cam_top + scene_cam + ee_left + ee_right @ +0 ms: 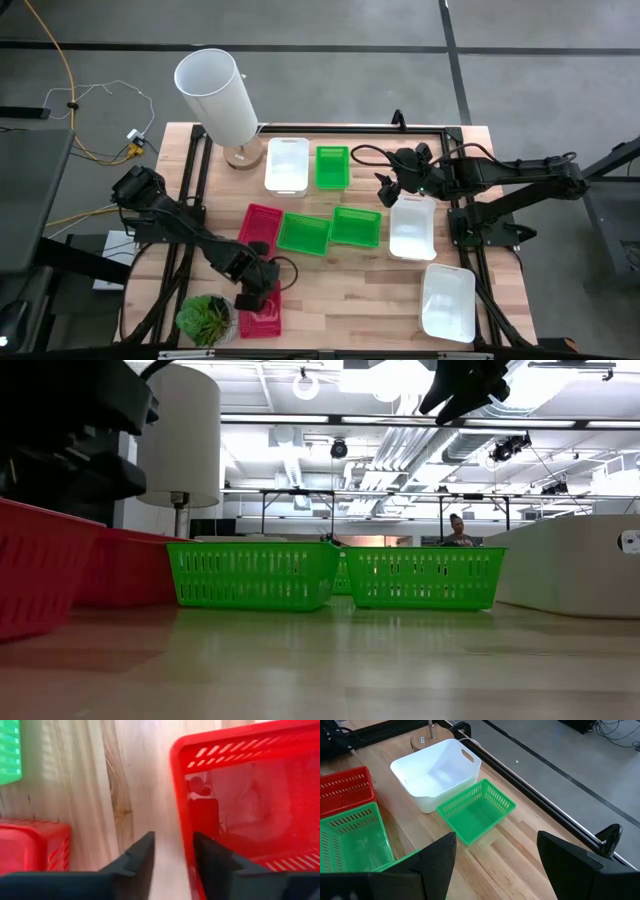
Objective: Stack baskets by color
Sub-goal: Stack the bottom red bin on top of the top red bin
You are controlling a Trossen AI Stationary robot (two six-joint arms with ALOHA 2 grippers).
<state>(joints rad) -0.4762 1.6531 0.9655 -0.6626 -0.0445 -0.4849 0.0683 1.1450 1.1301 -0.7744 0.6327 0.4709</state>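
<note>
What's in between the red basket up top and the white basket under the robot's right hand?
Two green baskets side by side fill the stretch between the red basket and the white basket; the high view shows it.

The left gripper point(172, 865) has matt dark plastic fingers, one on each side of the glossy perforated plastic wall of a red basket point(250, 795). Beneath it, the table point(135, 785) is smooth pale wood with visible grain.

Left gripper point(256, 297) low, fingers partly parted, right gripper point(392, 189) raised, fingers spread wide
</note>
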